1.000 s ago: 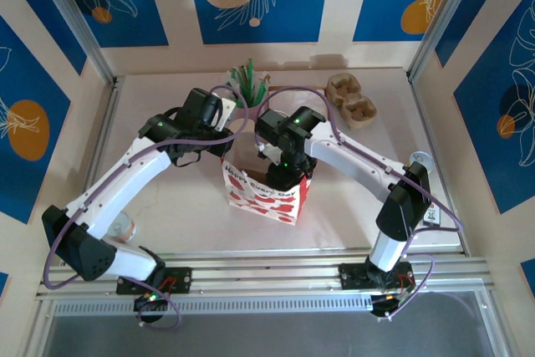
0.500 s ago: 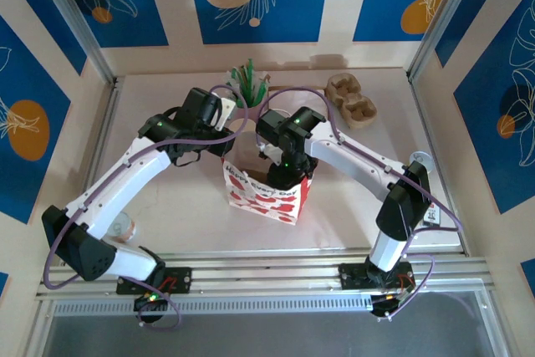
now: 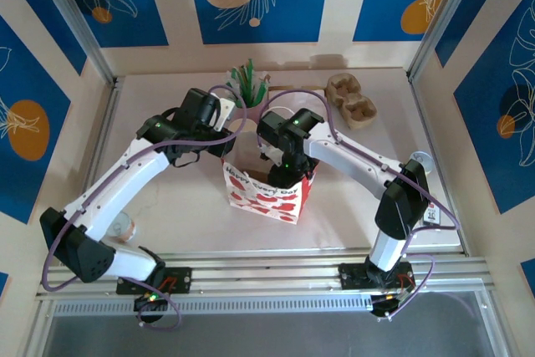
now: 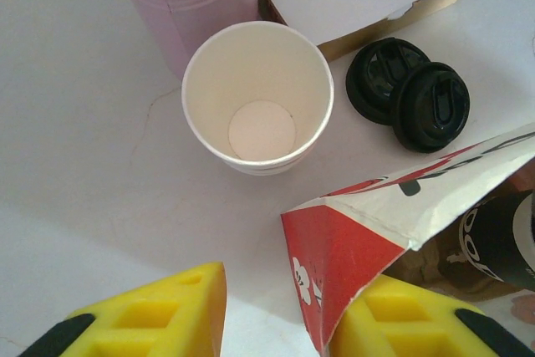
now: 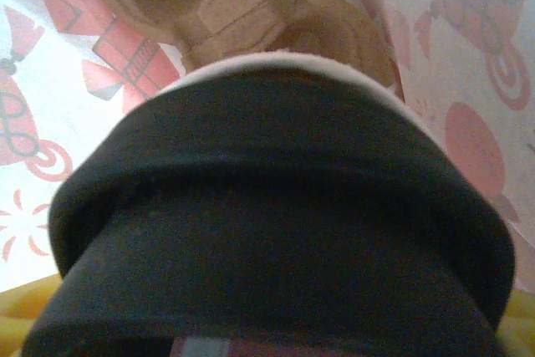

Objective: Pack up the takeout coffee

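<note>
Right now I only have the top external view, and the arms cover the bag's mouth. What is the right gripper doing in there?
Observer: The right gripper holds a black-lidded cup over a cardboard carrier that sits inside the bag.
Operator: And what lies under the left wrist, behind the bag?
Observer: An empty paper cup stands upright on the table, with two loose black lids beside it.
</note>
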`<state>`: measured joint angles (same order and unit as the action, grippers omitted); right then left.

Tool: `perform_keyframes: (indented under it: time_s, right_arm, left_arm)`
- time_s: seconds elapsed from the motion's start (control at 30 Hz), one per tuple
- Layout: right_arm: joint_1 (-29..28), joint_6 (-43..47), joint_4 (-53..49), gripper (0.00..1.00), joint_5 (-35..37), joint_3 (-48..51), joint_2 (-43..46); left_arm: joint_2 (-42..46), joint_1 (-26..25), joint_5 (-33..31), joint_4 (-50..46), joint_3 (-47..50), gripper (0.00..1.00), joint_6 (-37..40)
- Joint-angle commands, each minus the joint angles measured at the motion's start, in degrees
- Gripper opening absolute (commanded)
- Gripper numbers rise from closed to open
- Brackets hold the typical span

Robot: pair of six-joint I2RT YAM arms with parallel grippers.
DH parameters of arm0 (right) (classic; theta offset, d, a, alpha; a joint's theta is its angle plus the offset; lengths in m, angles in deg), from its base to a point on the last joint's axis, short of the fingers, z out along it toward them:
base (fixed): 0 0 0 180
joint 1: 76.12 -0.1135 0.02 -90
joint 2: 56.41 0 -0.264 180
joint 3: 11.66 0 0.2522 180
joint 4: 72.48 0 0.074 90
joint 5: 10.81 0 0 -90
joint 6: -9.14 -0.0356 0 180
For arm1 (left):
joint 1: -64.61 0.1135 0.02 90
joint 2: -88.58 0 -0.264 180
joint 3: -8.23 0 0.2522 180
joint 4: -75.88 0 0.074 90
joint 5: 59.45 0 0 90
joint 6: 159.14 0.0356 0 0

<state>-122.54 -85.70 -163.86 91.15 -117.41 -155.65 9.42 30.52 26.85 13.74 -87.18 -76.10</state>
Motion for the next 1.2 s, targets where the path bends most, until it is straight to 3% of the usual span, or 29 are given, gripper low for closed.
perform_keyframes:
  time_s: [0.0,1.17]
  right_arm:
    - [0.53,-0.96,-1.62,0.72,0.07,1.00,-0.43]
    - [1.33,-0.64,2.10,0.72,-0.89,4.25,-2.01]
  left_arm:
    - [1.83,1.48,-0.56,0.88,0.70,0.35,0.81]
    - [4.09,2.12,0.63,3.29,2.85,0.39,1.21]
